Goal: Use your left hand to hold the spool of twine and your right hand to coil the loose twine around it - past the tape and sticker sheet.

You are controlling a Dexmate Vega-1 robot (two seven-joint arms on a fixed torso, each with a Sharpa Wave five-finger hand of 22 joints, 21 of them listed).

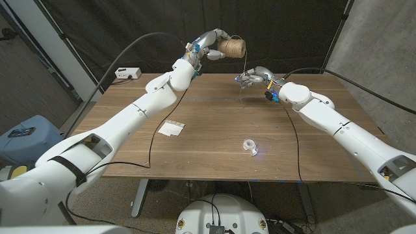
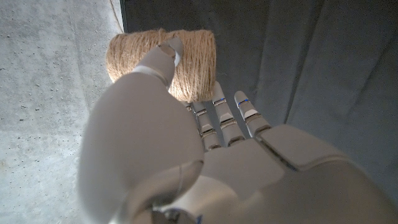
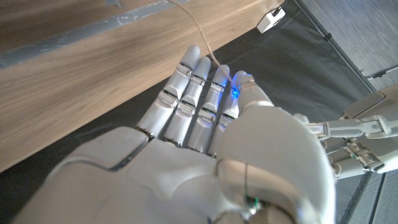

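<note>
The left hand grips the spool of twine aloft over the table's far part, at twelve o'clock. The right hand pinches the loose twine at one o'clock. Sticker sheet at nine and tape at five lie well apart on the near half.

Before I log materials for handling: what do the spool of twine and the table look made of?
Spool of twine: tan, rough, hairy strands wound in rows, likely jute or similar natural fibre. Table: brown top with long grain streaks and a matte sheen, so wood or wood veneer; which one cannot be told.
</note>
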